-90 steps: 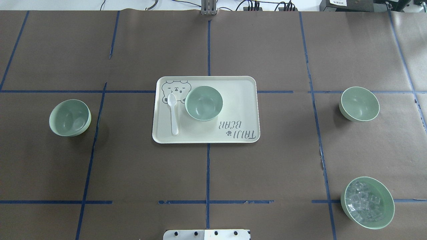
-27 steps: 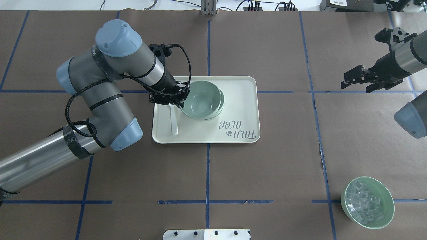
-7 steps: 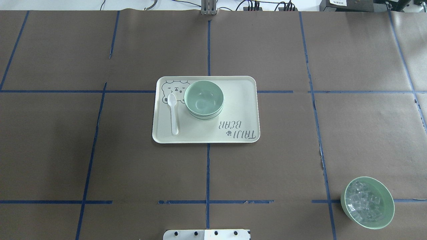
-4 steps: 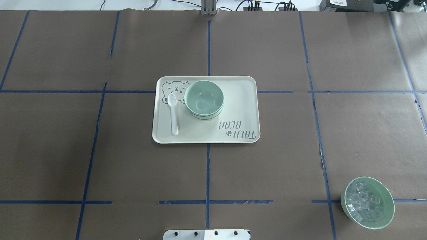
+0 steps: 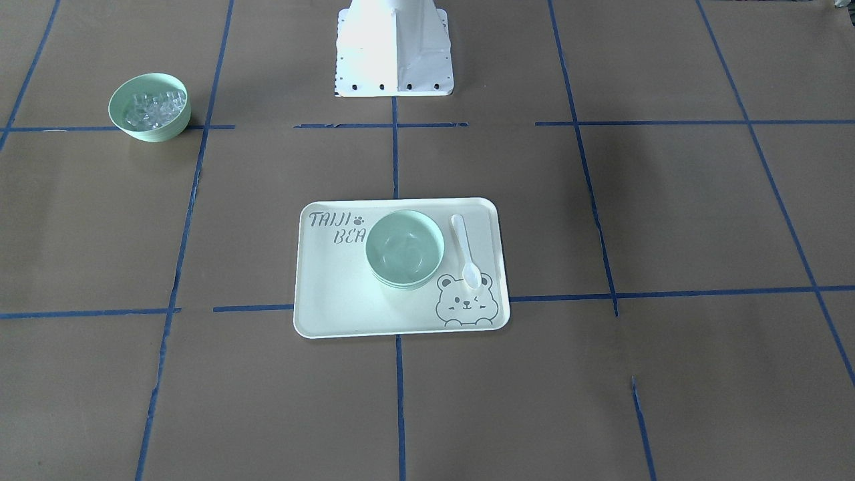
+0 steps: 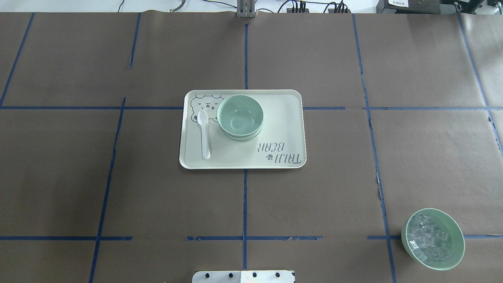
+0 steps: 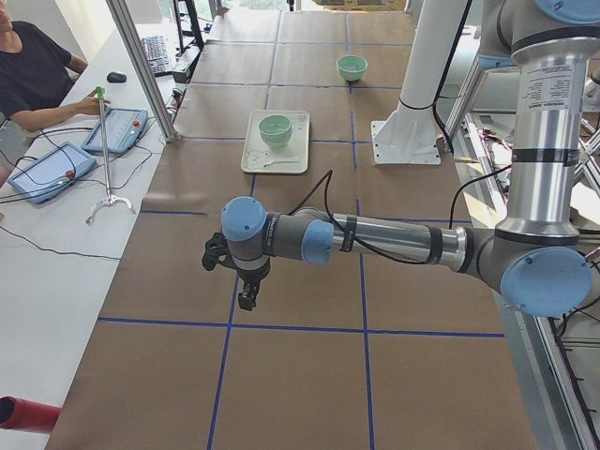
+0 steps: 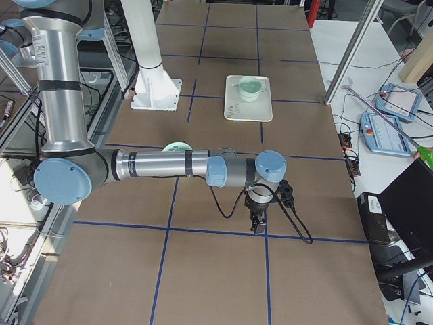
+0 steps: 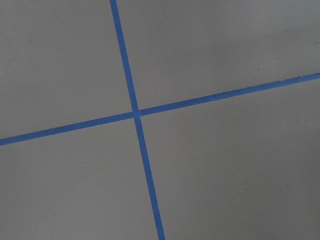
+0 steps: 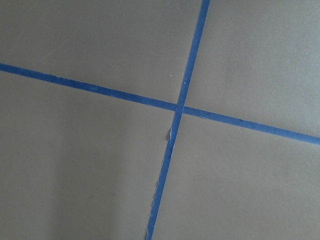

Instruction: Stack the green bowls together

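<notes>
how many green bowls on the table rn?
4. Three nested in a stack on the tray, lower ones mostly hidden; one cube-filled bowl alone at the robot's right.

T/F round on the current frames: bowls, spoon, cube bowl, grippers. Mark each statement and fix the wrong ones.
1. The green bowls sit nested in one stack on the tray. True.
2. The spoon lies on the table, off the tray. False: it lies on the tray, beside the stack.
3. The cube bowl is in the stack. False: it stands alone on the table, far from the tray.
4. Neither the left gripper nor the right gripper touches a bowl. True: both hang over bare table, away from the tray.
</notes>
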`<action>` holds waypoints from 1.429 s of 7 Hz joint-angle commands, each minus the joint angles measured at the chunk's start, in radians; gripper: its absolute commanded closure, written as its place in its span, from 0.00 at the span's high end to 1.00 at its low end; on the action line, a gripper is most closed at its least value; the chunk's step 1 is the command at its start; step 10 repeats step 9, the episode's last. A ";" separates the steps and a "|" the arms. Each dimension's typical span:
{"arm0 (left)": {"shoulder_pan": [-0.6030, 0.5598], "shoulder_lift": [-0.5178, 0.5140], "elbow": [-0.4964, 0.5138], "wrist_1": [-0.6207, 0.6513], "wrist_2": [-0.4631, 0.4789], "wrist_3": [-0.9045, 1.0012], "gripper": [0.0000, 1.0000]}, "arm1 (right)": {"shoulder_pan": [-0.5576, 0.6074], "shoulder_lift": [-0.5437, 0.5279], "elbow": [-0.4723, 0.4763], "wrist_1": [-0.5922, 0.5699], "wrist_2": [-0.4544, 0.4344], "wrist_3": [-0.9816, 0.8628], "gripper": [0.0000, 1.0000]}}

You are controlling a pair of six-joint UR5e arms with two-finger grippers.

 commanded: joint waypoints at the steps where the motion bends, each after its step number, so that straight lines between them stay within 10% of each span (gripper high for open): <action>1: 0.005 0.006 -0.004 0.015 -0.006 0.004 1.00 | 0.000 0.003 -0.002 0.001 0.006 0.001 1.00; 10: 0.003 0.012 0.008 0.015 -0.006 0.005 1.00 | 0.000 -0.003 0.000 0.010 0.023 0.001 1.00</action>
